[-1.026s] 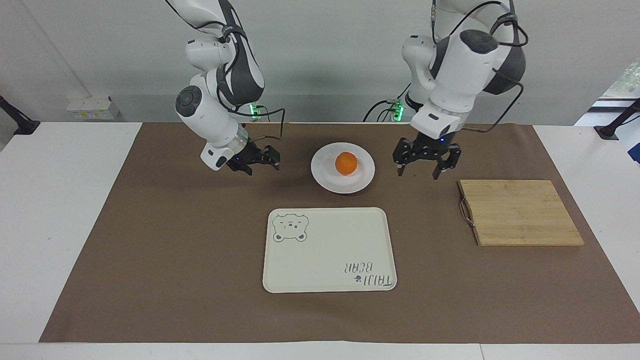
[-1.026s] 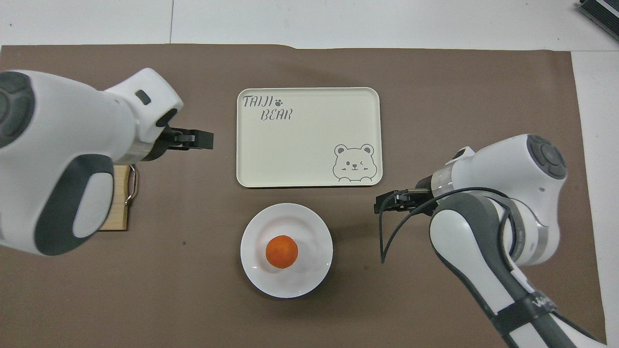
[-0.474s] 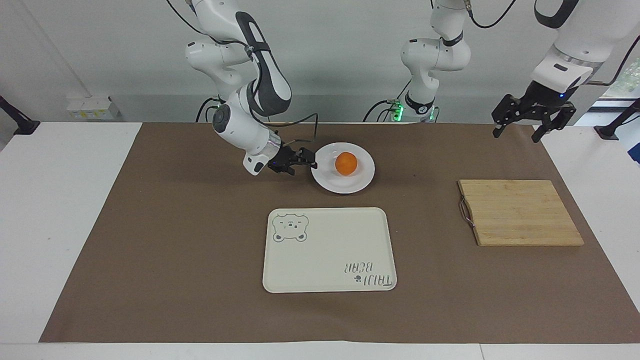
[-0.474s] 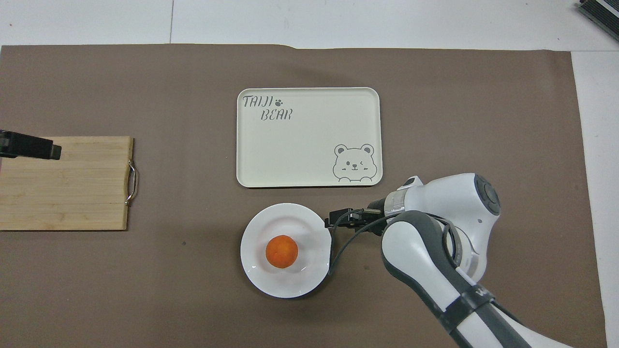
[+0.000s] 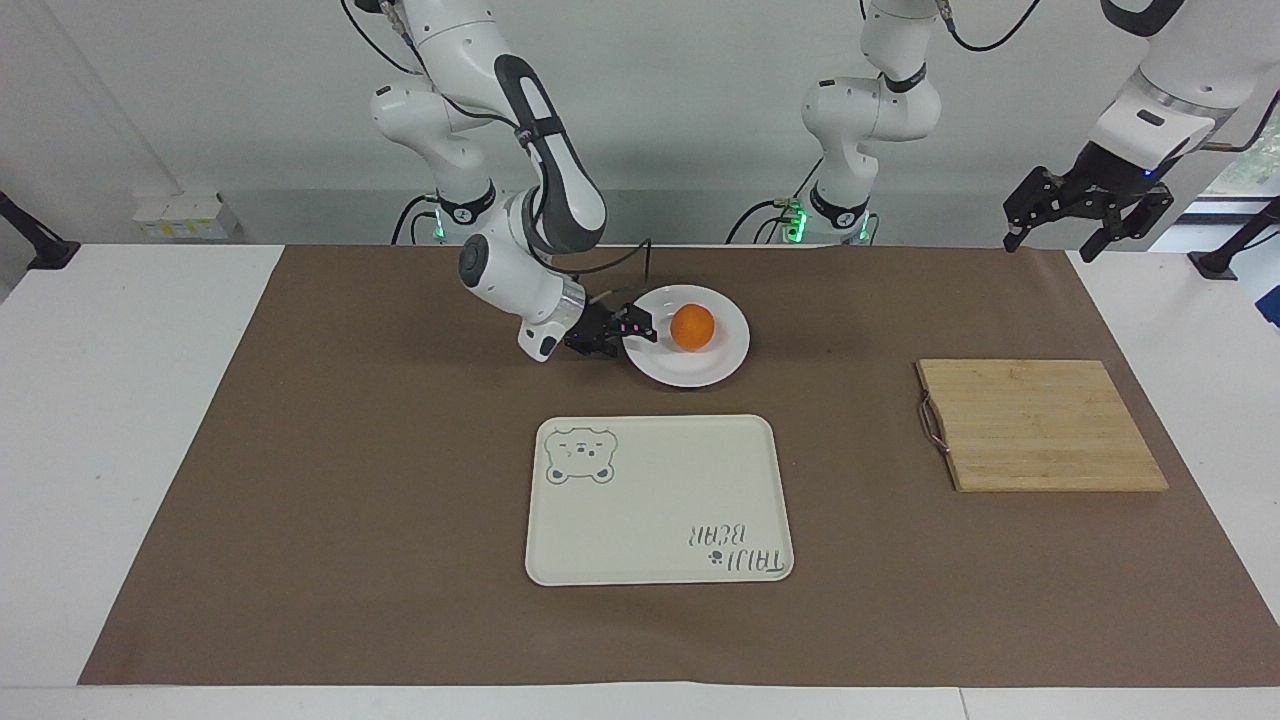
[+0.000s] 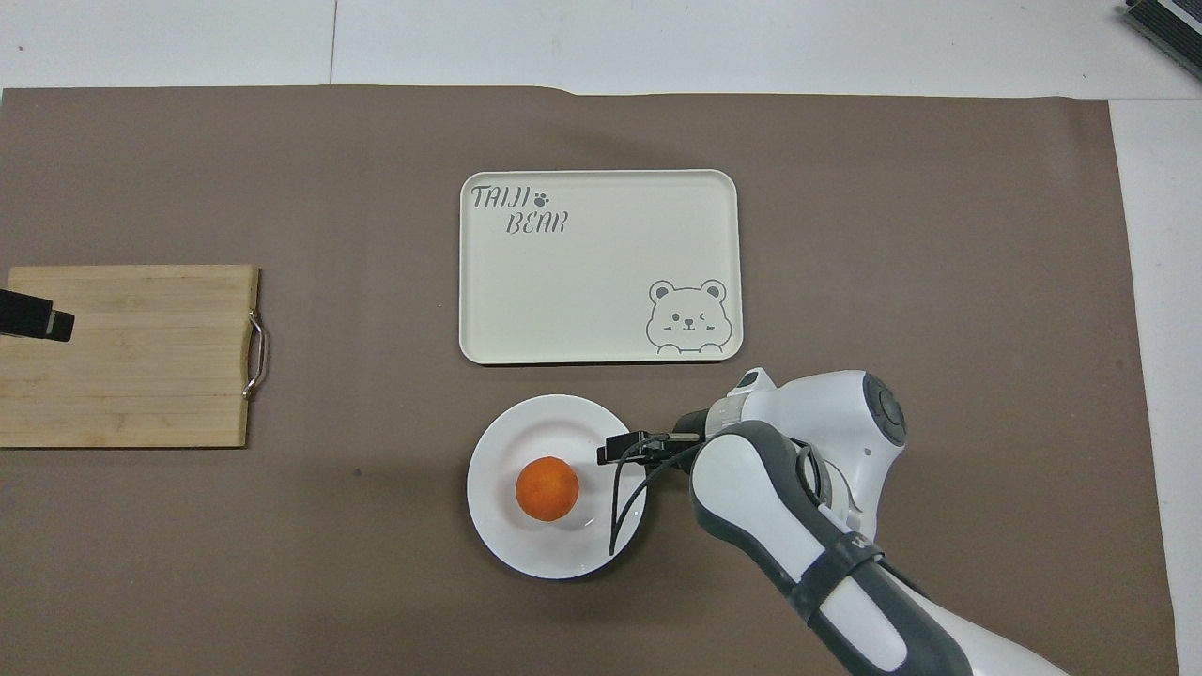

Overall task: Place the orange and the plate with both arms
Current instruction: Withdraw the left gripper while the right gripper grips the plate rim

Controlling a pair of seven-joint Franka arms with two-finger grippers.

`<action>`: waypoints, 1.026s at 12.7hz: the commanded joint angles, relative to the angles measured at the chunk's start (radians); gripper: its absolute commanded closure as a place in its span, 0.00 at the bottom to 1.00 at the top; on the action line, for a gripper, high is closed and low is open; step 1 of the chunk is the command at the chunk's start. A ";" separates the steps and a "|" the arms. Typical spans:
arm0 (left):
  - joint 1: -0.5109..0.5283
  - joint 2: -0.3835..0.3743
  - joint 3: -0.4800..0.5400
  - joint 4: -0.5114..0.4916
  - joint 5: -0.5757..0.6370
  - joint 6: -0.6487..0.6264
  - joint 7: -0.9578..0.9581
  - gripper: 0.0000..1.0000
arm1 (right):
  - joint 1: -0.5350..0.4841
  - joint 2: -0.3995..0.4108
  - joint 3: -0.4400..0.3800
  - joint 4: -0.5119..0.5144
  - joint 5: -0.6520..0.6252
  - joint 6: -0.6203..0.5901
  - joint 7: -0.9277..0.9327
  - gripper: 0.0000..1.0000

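Note:
The orange point(image 5: 692, 327) sits in the middle of the white plate point(image 5: 700, 374), which lies on the brown mat close to the robots. Both also show in the overhead view: the orange point(image 6: 547, 488) and the plate point(image 6: 526, 556). My right gripper point(image 5: 640, 332) is low at the plate's rim on the side toward the right arm's end, reaching over the rim toward the orange without touching it; it shows in the overhead view too point(image 6: 615, 451). My left gripper point(image 5: 1050, 245) is open, empty and raised high over the left arm's end of the table. In the overhead view its tip point(image 6: 38, 317) shows over the wooden board.
A cream bear-print tray point(image 5: 660, 500) lies farther from the robots than the plate; it also shows in the overhead view point(image 6: 601, 268). A wooden cutting board point(image 5: 1040, 425) with a metal handle lies toward the left arm's end, seen from above as well point(image 6: 127, 355).
The right gripper moved from well beside the plate up to and over its rim. The left arm lifted away from the plate and swung out high over its own end of the table.

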 commanded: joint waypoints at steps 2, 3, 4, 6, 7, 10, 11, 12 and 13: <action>0.021 -0.030 -0.020 0.017 0.052 -0.050 0.016 0.00 | 0.031 0.002 -0.002 -0.022 0.102 0.038 -0.028 0.60; 0.021 -0.032 -0.018 0.014 0.052 -0.048 0.016 0.00 | 0.033 0.001 -0.002 -0.028 0.119 0.041 -0.027 0.83; 0.022 -0.035 -0.018 0.011 0.052 -0.053 0.013 0.00 | 0.033 -0.002 -0.002 -0.032 0.122 0.042 -0.012 1.00; 0.033 -0.038 -0.018 0.004 0.051 -0.070 0.008 0.00 | 0.059 -0.001 -0.002 -0.032 0.122 0.062 0.025 1.00; 0.032 -0.038 -0.018 0.004 0.051 -0.070 0.008 0.00 | 0.057 -0.001 -0.002 -0.032 0.122 0.064 0.036 1.00; 0.019 -0.038 -0.021 0.004 0.049 -0.070 0.008 0.00 | 0.041 0.001 -0.002 -0.029 0.136 0.033 0.033 1.00; 0.019 -0.038 -0.021 0.004 0.049 -0.068 0.008 0.00 | 0.024 0.001 -0.002 -0.025 0.153 0.006 0.015 1.00; 0.021 -0.038 -0.021 0.004 0.049 -0.070 0.008 0.00 | 0.010 0.001 -0.002 -0.022 0.157 -0.008 -0.032 1.00; 0.024 -0.038 -0.021 0.004 0.049 -0.068 0.008 0.00 | -0.008 -0.001 -0.002 -0.019 0.159 -0.016 -0.088 1.00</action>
